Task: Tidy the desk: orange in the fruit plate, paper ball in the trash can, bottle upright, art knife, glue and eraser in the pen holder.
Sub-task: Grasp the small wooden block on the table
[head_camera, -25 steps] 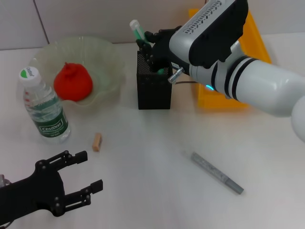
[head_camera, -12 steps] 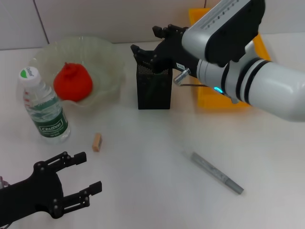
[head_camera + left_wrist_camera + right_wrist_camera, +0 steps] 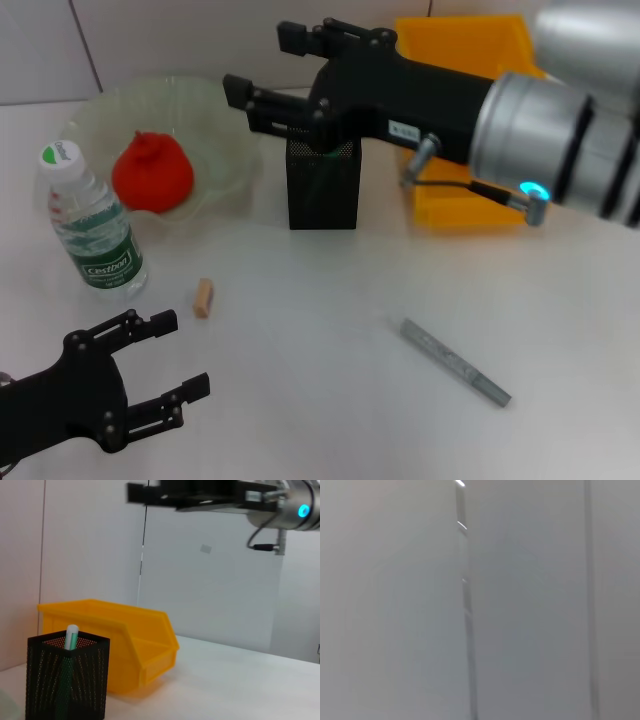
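Note:
My right gripper hangs open and empty above the black mesh pen holder. In the left wrist view a green glue stick with a white cap stands inside the pen holder. The orange lies in the pale-green fruit plate. The bottle stands upright in front of the plate. The tan eraser and the grey art knife lie on the desk. My left gripper is open at the front left, short of the eraser. The paper ball is out of view.
The yellow trash can stands behind and to the right of the pen holder, also seen as the trash can in the left wrist view. The right wrist view shows only a plain wall.
The right gripper let the glue stick drop into the pen holder, opened, and rose up and to the left. The left gripper hardly moved.

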Motion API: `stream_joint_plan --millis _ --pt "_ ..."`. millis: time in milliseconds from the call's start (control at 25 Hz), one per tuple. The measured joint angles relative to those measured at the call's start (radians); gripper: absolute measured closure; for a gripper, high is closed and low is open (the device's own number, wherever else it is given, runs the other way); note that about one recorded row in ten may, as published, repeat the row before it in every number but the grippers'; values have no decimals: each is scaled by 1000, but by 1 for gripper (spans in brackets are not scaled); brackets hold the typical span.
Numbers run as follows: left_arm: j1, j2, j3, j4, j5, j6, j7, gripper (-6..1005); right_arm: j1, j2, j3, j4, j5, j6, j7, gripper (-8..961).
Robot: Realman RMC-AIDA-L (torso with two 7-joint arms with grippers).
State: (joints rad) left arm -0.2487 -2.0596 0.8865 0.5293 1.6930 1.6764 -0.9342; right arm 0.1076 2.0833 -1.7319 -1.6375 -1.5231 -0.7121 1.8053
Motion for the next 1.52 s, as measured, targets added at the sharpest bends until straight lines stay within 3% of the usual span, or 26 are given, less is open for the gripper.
stream_joint_plan --millis 120,280,400,600,720,880,1080,1200,1320,1520 --pt "-5 -1 0 0 3 -4 0 217 -22 -1 70 161 347 -206 -420 212" --pt "-6 -2 0 0 2 -5 0 217 8 -2 219 492 561 -520 -744 213" --pt "-6 -2 -2 6 0 -3 -11 217 73 -14 402 758 540 -738 -798 213" --pt "-17 -3 -11 43 1 -13 -103 217 160 -67 645 1129 352 -1001 -924 214" --pt "-27 -4 -7 83 7 -33 -194 217 159 -66 662 1157 266 -995 -953 214" --pt "-33 -9 45 200 30 -103 -432 217 151 -49 664 1160 216 -971 -957 215" --pt "10 -15 206 428 43 -185 -691 217 142 -44 665 1163 199 -961 -961 216" --pt "83 -13 379 641 60 -313 -853 217 139 -49 675 1163 166 -958 -961 216" --pt "134 -11 526 856 183 -438 -1064 217 135 -53 678 1163 142 -947 -961 217" --pt "107 -13 624 1002 385 -470 -1357 217 132 -56 679 1157 104 -909 -960 217"
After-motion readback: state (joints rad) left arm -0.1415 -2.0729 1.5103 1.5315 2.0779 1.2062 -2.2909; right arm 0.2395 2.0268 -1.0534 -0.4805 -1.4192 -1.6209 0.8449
